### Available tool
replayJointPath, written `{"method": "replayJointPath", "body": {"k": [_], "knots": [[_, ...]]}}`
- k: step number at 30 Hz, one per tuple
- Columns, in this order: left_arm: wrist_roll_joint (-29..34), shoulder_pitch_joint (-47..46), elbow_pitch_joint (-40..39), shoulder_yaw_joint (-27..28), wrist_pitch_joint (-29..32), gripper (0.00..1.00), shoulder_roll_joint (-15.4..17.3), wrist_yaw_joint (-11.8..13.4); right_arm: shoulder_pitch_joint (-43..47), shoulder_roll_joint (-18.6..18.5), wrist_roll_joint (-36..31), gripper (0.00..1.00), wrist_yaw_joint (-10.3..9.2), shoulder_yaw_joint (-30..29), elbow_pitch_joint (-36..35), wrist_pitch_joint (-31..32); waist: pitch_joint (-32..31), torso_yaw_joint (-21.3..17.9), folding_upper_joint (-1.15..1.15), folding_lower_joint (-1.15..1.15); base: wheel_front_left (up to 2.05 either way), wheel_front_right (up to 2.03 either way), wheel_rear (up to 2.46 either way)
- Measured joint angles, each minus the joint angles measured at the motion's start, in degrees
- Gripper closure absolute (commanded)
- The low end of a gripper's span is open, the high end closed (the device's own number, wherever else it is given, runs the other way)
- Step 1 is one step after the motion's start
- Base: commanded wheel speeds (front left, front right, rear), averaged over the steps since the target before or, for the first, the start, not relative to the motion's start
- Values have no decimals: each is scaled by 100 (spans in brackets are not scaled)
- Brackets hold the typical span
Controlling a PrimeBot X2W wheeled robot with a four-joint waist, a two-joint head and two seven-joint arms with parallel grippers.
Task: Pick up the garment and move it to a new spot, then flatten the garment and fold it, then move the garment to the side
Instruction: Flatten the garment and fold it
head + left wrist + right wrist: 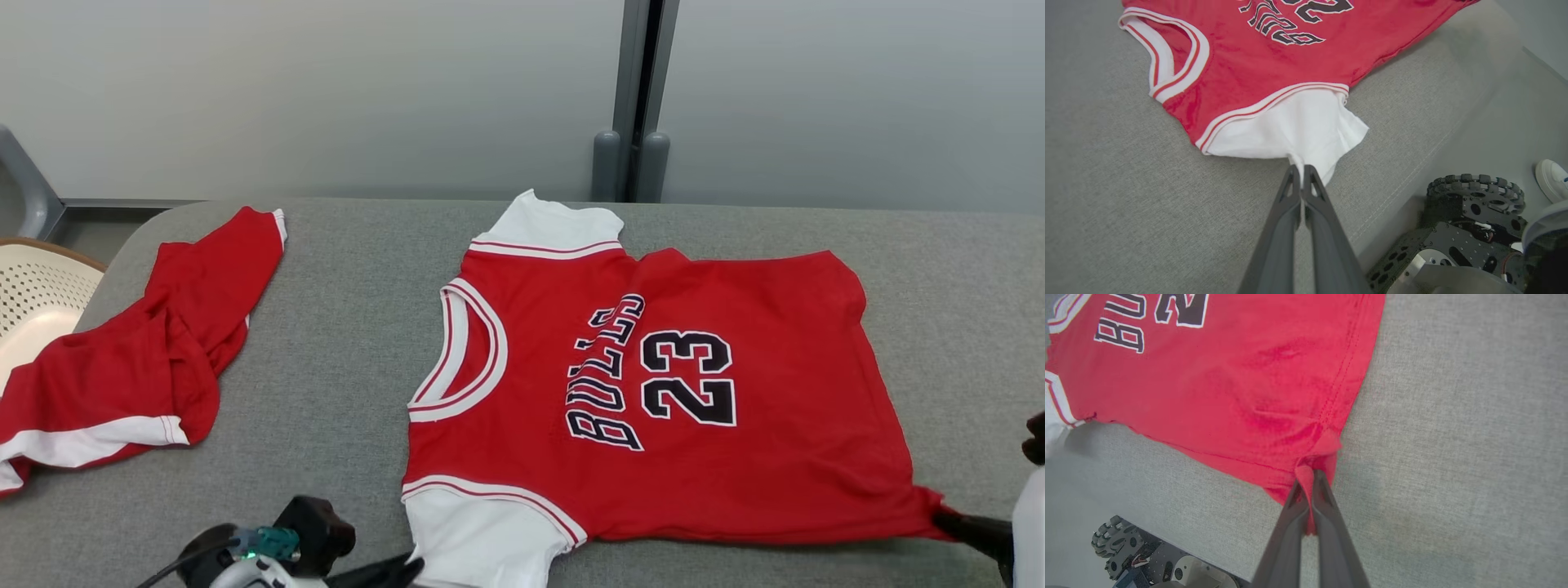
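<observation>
End effectors (1301,169) (1310,474) at garment (759,474) corners

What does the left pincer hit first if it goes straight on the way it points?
The left pincer, shut on the jersey's white sleeve, would shove that sleeve first, then likely bunch it against the red body.

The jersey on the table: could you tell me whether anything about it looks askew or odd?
Mostly flat, but the jersey puckers at its hem corner, pinched by the right gripper, and its white sleeve bunches in the left gripper.
</observation>
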Motion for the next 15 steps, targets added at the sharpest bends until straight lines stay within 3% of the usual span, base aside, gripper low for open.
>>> {"method": "replayJointPath", "body": {"k": [8, 15], "knots": [[248, -604, -59, 171, 52, 100, -35, 44, -495, 12, -141, 100, 0, -230, 23, -20, 190, -43, 0, 0, 0, 0, 0], [664, -1464, 164, 353, -125, 100, -259, 41, -1082, 202, -303, 100, 0, -448, 253, 67, 528, -83, 0, 0, 0, 0, 0]]}}
